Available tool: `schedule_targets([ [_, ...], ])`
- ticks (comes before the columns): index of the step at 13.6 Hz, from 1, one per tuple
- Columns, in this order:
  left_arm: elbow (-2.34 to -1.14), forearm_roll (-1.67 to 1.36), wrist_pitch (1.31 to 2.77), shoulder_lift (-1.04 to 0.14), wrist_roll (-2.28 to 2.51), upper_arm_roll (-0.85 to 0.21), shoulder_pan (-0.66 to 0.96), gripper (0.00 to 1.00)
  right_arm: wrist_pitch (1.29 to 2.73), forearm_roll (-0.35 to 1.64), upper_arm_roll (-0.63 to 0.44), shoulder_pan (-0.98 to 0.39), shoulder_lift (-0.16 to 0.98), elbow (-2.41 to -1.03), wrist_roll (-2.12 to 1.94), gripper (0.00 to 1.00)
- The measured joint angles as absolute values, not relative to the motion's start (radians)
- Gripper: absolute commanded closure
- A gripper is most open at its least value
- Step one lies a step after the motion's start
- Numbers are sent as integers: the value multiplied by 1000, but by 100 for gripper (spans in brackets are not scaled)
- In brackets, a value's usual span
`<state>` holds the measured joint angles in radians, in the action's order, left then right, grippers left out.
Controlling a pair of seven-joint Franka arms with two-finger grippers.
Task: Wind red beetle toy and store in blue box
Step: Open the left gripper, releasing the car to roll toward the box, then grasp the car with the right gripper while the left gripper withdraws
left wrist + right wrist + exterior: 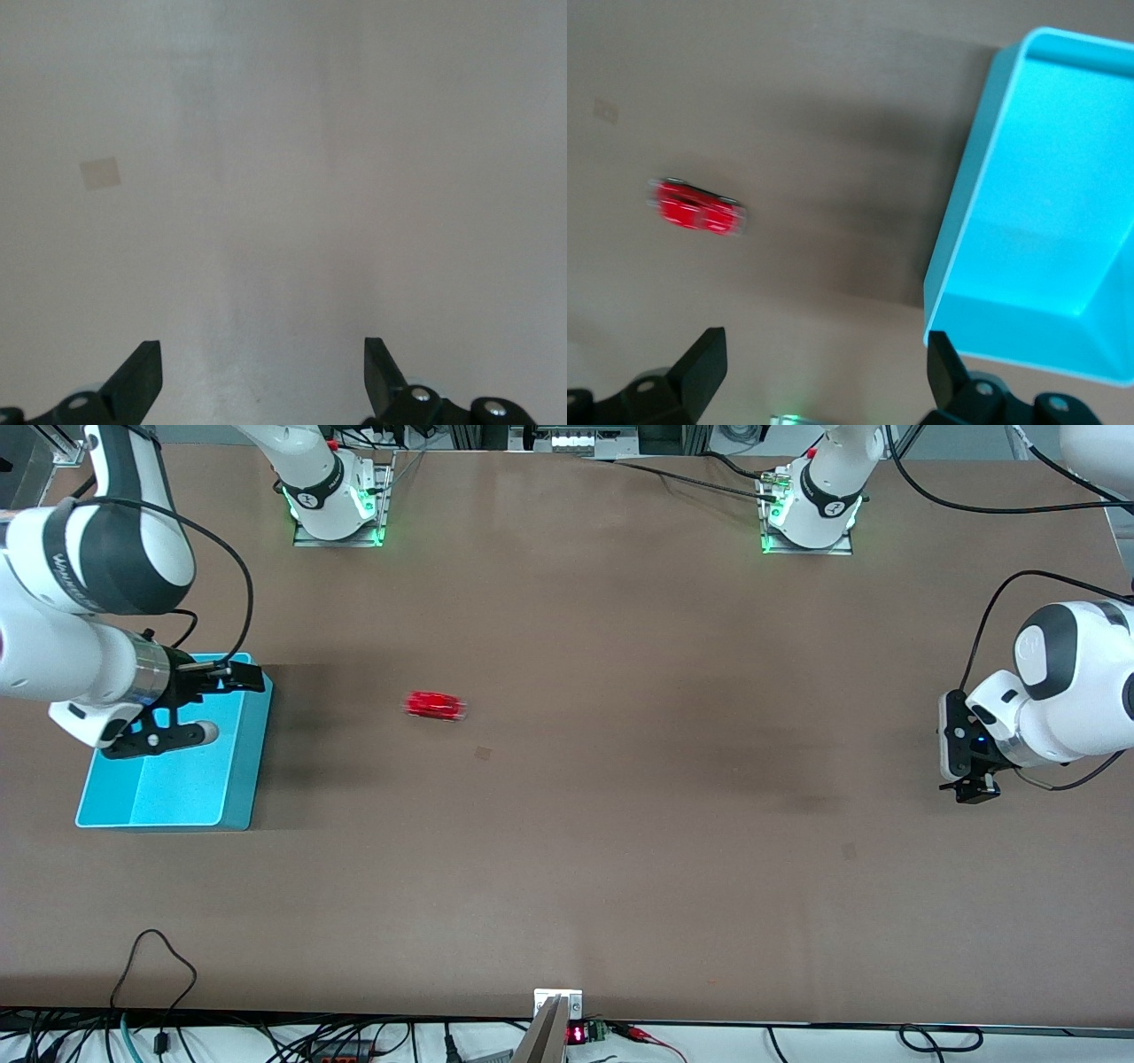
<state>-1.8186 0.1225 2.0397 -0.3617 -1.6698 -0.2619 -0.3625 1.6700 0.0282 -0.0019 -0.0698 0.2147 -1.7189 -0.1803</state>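
The red beetle toy (435, 706) stands alone on the brown table, nearer the right arm than the left. It also shows in the right wrist view (698, 211). The blue box (244, 771) sits at the right arm's end of the table and holds nothing that I can see; its wall shows in the right wrist view (966, 212). My right gripper (248, 679) is open and empty, over the box's rim on the toy's side (826, 345). My left gripper (974, 788) is open and empty over bare table at the left arm's end (263, 354), well away from the toy.
A small tan patch (483, 754) marks the table a little nearer the front camera than the toy; it also shows in the right wrist view. Arm bases (337, 509) (811, 514) stand along the table's edge farthest from the camera. Cables (159, 957) lie at the nearest edge.
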Motion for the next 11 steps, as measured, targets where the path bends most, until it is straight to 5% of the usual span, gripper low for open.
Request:
schedule_targets([
  [4,-1732,122,1901,-360,-1590,-264,-321,0,1872,28,-2,-41,107,-1969,-342,0],
  [11,-1623,122,1755,-360,-1392,-264,-299,0,1910,28,37,-11,64,-2051,-514,0],
])
